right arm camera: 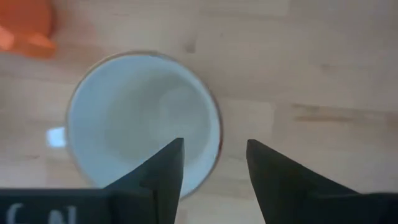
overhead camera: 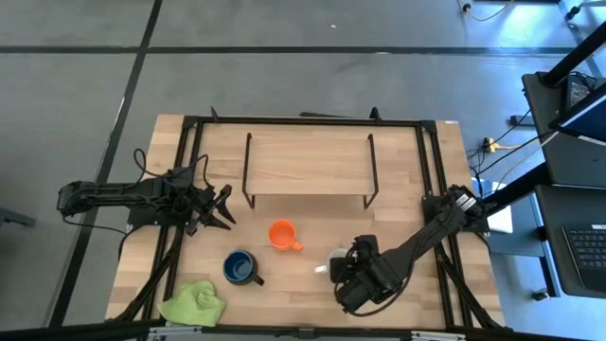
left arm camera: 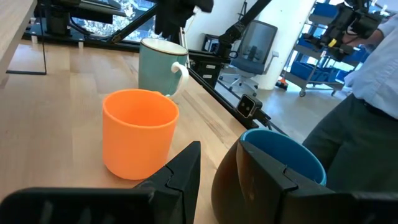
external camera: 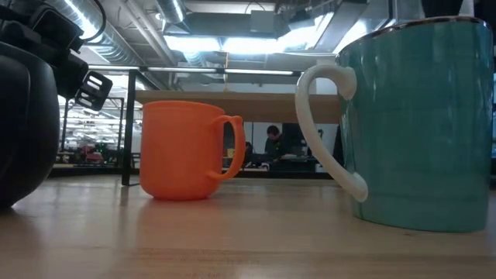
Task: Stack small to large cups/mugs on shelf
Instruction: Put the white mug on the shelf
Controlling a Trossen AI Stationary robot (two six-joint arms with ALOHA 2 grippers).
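Note:
Three mugs stand upright on their bases on the wooden table. They are a small orange mug (overhead camera: 281,234) (external camera: 186,149), a dark blue mug (overhead camera: 239,267) (left arm camera: 280,163), and a larger mug (external camera: 422,124) (right arm camera: 134,115) that is teal outside and white inside. The shelf (overhead camera: 308,163), a light-wood board on black wire legs, stands behind them with nothing on it. My right gripper (right arm camera: 214,163) (overhead camera: 346,273) hangs open over the large mug, pointing down. One finger is above the mug's hollow and the other outside its rim. My left gripper (overhead camera: 223,206) (left arm camera: 217,165) waits open at the table's left.
A lime-green cloth (overhead camera: 194,303) lies near the front left corner. A black frame (overhead camera: 426,161) runs around the tabletop. Bare wood lies between the mugs and the shelf. A person (left arm camera: 367,81) stands beyond the table, seen in the left wrist view.

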